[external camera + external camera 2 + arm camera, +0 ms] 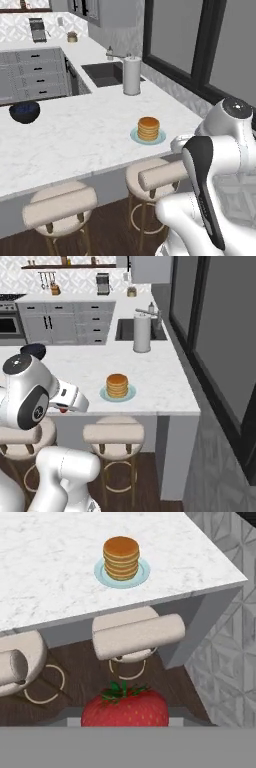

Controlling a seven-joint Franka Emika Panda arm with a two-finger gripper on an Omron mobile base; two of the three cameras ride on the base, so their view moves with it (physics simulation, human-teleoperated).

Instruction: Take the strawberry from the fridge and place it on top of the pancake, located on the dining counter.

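Already clamped in the jaws, strawberry [124, 708] soft, light, bruisable, best gripped gently at mid-body, short of the pancake stack [121, 557] near the desk's [45, 572] front edge.

You have one strawberry [124, 708], one pancake stack [148, 128] on one pale blue plate [135, 135], two beige stools [60, 206], one dark bowl [24, 111], one paper towel roll [132, 75], one sink [104, 73], on one marble desk [75, 135].
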